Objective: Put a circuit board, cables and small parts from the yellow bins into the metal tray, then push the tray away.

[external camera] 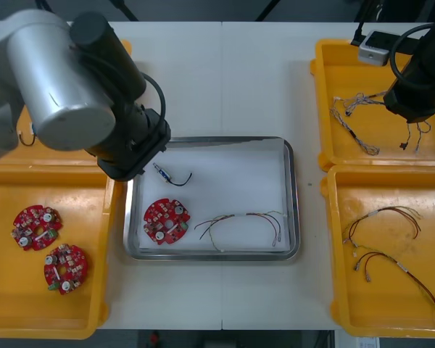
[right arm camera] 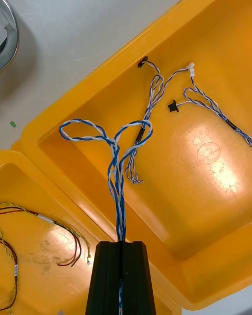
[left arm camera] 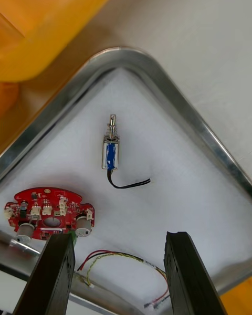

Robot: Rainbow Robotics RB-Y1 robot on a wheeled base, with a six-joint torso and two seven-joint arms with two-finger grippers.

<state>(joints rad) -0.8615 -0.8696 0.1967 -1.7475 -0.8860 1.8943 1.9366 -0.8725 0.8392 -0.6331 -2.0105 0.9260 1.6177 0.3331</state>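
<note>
Four yellow bins [external camera: 14,293] stand on a light table [external camera: 261,80], two at each side of a metal tray [external camera: 293,196] that is white inside. A seam [external camera: 222,80] runs down the middle of the tabletop, and a dark strip [external camera: 203,9] of the room lies beyond its far edge. The tray holds a round red circuit board [external camera: 165,220] at its near left, a small metal part [external camera: 160,171] with a short black lead toward its far left corner, and a red and yellow cable [external camera: 243,223] curved along its near side. Two spare boards [external camera: 37,227] lie in the near left bin, more red and yellow cables [external camera: 384,232] in the near right bin, and loose blue and white cables [external camera: 355,123] in the far right bin. The left gripper [left arm camera: 118,236] hangs above the tray's far left corner: in the front view the grey left arm [external camera: 65,87] covers it, whereas the left wrist view shows its fingers standing well apart with nothing between them, the small metal part and the circuit board lying on the white floor beyond. The right gripper [right arm camera: 122,244] is over the far right bin: the front view gives the black right arm [external camera: 420,80] and a few thin strands [external camera: 418,134] hanging under it, whereas the right wrist view shows the fingers clamped on a twisted blue and white cable [right arm camera: 118,152], its two loops fanning out past the fingertips. That view also catches a small green speck [right arm camera: 11,123] on the bare table.
</note>
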